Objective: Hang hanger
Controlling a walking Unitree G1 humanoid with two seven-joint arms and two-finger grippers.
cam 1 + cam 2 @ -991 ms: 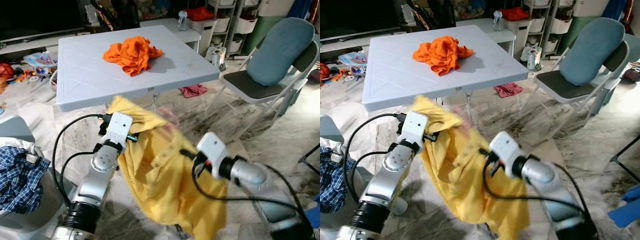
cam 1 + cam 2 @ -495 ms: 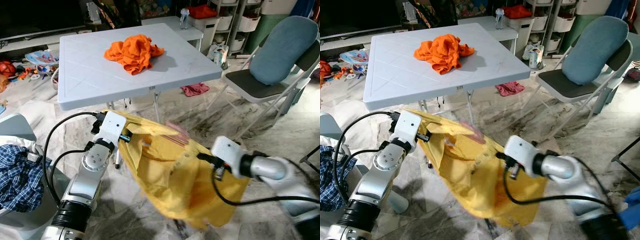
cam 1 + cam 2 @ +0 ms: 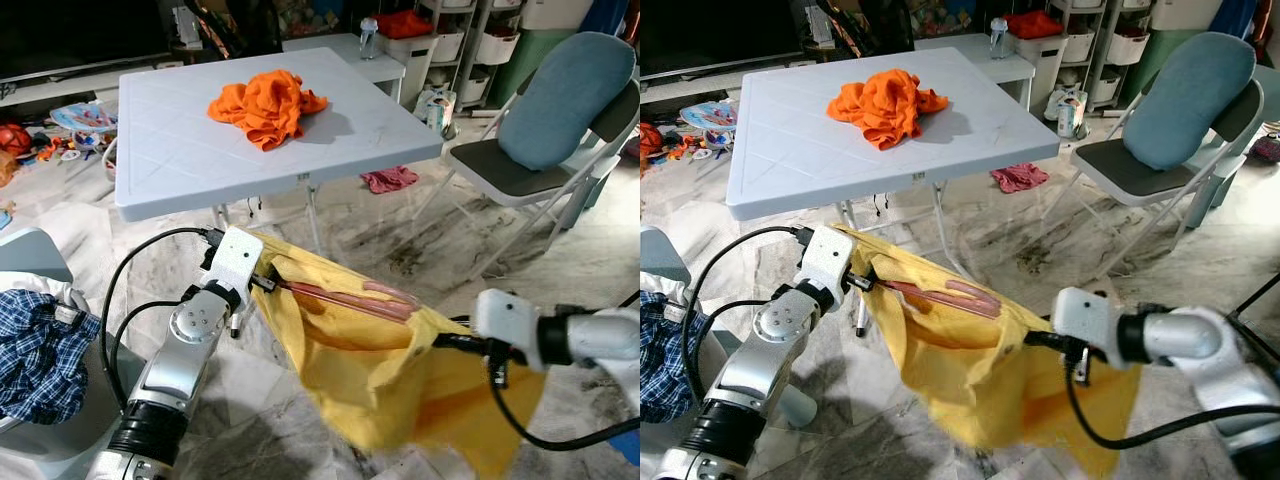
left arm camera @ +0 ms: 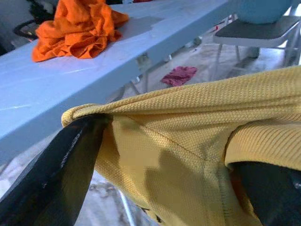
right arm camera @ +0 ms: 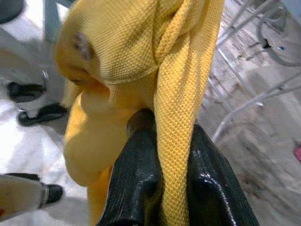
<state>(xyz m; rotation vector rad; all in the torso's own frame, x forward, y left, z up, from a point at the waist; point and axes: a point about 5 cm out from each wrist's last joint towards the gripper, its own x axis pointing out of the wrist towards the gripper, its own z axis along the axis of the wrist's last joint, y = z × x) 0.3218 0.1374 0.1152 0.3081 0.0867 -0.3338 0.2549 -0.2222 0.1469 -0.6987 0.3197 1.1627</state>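
Note:
A yellow shirt [image 3: 380,350] hangs stretched between my two grippers, low in front of the white table. My left gripper [image 3: 268,283] is open in the cloth at one upper corner of it, just below the table's front edge. At the shirt's other end, to the right and lower, my right gripper [image 3: 445,341] is shut on the fabric. A pink hanger bar [image 3: 340,296] lies along the shirt's top edge between them; its hook is hidden. In the left wrist view the yellow fabric [image 4: 188,122] is stretched across the spread black fingers [image 4: 61,174]. The right wrist view has fabric [image 5: 171,117] clamped.
The white folding table [image 3: 180,160] carries an orange garment [image 3: 265,105]. A folding chair with a blue cushion [image 3: 560,100] stands at the right. A red cloth [image 3: 388,180] lies on the marble floor. A blue plaid garment [image 3: 35,350] rests at my left.
My right gripper has swung right and outward, pulling the yellow shirt from a bunched drape into a taut span. The pink hanger bar has come into sight. The left gripper stayed put.

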